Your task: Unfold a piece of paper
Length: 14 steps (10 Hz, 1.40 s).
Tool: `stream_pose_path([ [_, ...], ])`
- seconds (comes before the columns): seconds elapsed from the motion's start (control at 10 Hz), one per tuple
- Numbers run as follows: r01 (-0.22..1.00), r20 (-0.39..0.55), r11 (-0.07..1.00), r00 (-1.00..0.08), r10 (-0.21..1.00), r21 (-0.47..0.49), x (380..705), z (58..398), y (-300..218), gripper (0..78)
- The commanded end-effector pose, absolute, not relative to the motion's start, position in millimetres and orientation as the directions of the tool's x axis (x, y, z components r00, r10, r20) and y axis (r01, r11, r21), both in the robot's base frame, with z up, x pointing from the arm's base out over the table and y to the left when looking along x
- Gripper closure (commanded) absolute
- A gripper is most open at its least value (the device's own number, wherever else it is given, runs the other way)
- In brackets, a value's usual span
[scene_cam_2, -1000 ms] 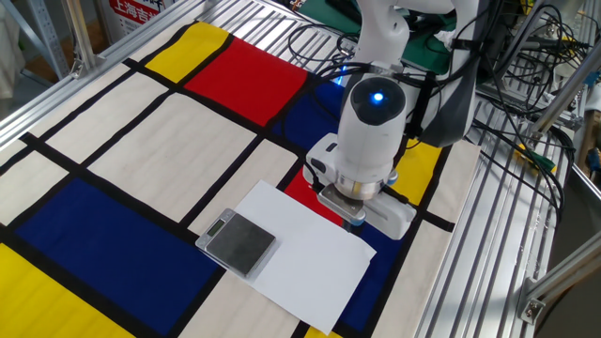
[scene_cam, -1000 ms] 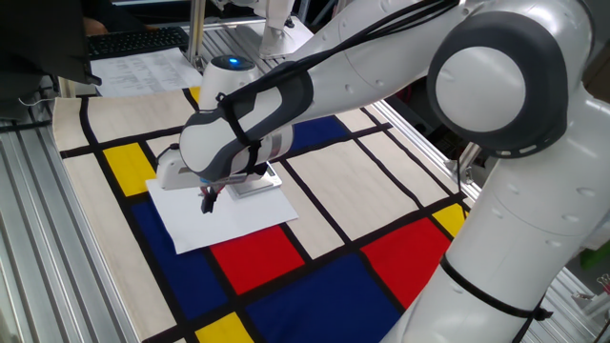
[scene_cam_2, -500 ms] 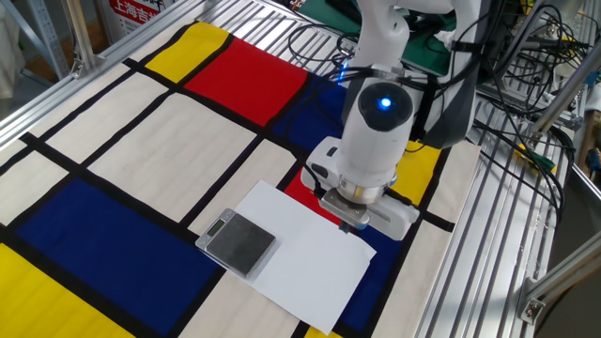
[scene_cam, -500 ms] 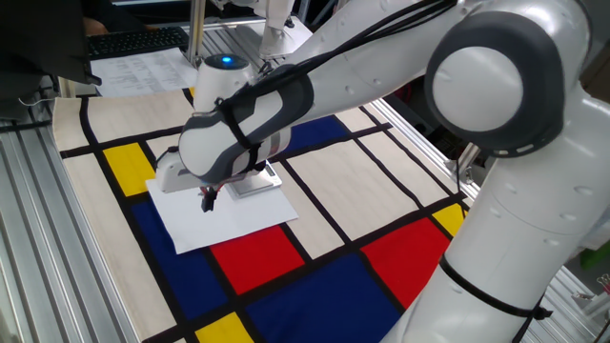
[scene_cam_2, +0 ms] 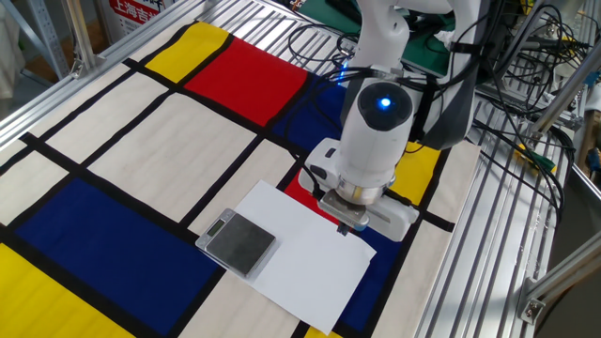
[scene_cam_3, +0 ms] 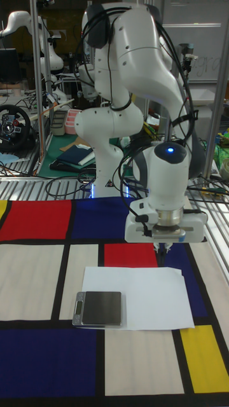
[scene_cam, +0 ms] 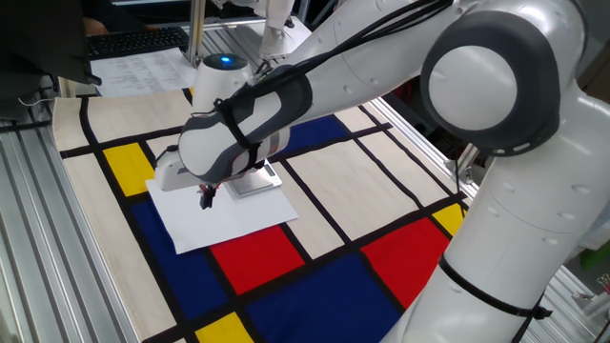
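Plain white piece of paper (scene_cam_2: 305, 253), lying flat, seemingly folded, crease not discernible

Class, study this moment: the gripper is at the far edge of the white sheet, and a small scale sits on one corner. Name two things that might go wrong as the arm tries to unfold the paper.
1. The scale rests on the piece of paper, so lifting an edge may tear the sheet or drag the scale along.
2. The gripper is right at the sheet's edge with narrow fingertips; it might miss the thin layer or pinch the checked cloth underneath instead.
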<state>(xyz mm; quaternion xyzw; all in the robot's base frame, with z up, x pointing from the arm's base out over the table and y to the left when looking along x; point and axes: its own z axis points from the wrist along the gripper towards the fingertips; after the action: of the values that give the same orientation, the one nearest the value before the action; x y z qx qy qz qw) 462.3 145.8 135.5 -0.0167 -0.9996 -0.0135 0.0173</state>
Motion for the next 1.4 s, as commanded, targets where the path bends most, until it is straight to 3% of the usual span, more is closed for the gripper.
stream_pose_path([
  [0.1,0.016,0.012,0.999,-1.000,0.016,0.030,465.7,125.1,146.4,76.4],
  [0.4,0.019,0.004,0.999,-1.000,0.018,0.036,466.5,119.2,146.5,76.4],
  [0.8,0.051,0.061,0.999,-0.997,0.051,0.010,466.5,119.2,146.5,76.4],
  [1.4,0.005,0.076,1.000,-0.997,0.004,0.016,466.5,119.2,146.5,76.4],
])
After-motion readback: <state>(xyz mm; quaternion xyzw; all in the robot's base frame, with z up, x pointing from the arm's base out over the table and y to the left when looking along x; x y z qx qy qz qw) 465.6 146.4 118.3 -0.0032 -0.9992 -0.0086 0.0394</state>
